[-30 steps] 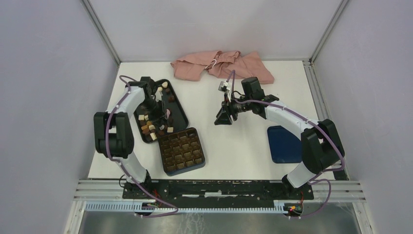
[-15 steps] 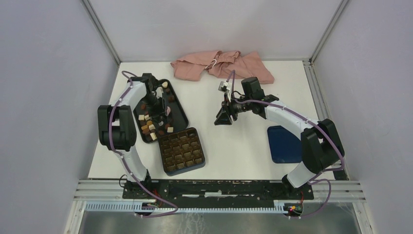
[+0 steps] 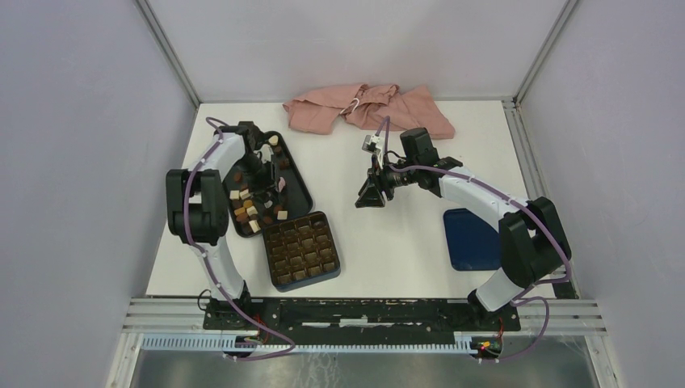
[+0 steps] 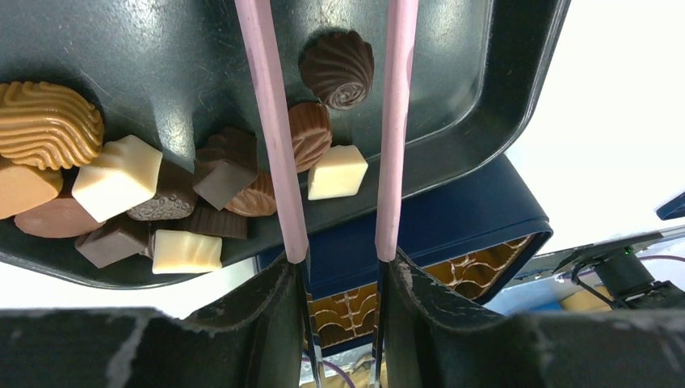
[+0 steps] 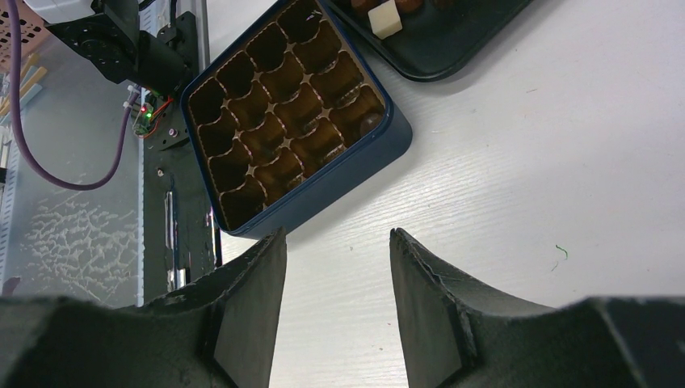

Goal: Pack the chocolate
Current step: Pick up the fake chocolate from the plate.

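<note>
Chocolate: loose pieces [image 3: 252,212] lie in the tray [image 3: 300,192]. Most are heaped at its 6 o'clock end and a few sit toward 12. They are dark brown, light brown and cream.
Tray: black and rimmed, at 9 o'clock on the table [image 3: 388,242]. Its long axis runs roughly 12 to 6.
Caramel oval [image 4: 44,123]: ridged face up, long axis 9 to 3, at the 9 o'clock edge of the left wrist view.
Dark swirl [image 4: 338,69]: round and domed, with its spiral grooves facing up.
Ridged brown piece [image 4: 311,133]: long axis 12 to 6, lying against the tongs' 9 o'clock arm.
Cream square [image 4: 338,172]: flat face up, touching the ridged brown piece at its 11 o'clock and clear of both arms.
Cream bar [image 4: 186,252]: long axis 9 to 3, by the tray's rim.
Left gripper [image 3: 257,171]: it is over the tray. The 2 long pink arms of the tongs it holds run parallel and apart, straddling the swirl, the ridged piece and the square. Nothing is pinched in the stretch that shows, and the tips run out of view at 12.
Right gripper [image 5: 338,242]: near the table's centre, above bare table, jaws spread and empty.
Box [image 3: 279,284]: dark blue, just beside the tray's near end at its 5 o'clock. Its brown insert is 4 by 4, 16 cells.
Lid [image 3: 471,238]: dark blue, at 4 o'clock.
Cloth [image 3: 367,109]: pink and crumpled, at 12 o'clock.
</note>
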Tool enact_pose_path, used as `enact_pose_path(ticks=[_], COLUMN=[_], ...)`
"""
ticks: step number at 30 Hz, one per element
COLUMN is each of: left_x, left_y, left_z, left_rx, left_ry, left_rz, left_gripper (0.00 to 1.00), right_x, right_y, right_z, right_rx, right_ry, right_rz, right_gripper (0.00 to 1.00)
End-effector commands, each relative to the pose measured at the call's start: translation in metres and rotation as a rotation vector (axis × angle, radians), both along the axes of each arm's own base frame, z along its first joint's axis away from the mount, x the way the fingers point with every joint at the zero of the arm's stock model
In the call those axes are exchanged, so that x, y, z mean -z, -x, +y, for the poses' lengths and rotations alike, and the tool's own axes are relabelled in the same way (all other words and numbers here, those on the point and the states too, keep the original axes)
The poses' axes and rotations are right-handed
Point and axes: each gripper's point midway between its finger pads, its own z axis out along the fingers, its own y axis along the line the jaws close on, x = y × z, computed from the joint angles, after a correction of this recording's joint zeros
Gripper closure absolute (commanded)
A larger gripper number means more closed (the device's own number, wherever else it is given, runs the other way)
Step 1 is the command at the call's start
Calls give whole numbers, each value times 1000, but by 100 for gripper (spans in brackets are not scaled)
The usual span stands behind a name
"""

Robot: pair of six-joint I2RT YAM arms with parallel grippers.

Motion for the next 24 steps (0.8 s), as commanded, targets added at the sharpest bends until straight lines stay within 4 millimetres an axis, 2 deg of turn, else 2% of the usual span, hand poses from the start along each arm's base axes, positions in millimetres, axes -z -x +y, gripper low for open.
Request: enact_pose_path(ticks=[1, 9, 18, 20, 24], left_x=[-7, -6, -6, -6, -8], left_y=[-8, -14, -15, -14, -16], left_z=[-4, -7, -10, -10, -10], left_rx=[43, 46, 49, 49, 48], left_ry=[25, 29, 38, 36, 36], left_rz=[-28, -28, -22, -20, -30], left_gripper=[58, 59, 71, 78, 97], right_x=[-9, -9, -10, -9, -11], right_y=[-6, -5, -5, -5, -5], right_z=[4, 4, 4, 4, 4], right_rx=[-13, -13, -14, -15, -16], right_ry=[-36, -35, -34, -34, -36], right_rz=[-31, -31, -36, -35, -38], right_gripper=[44, 44, 44, 44, 44])
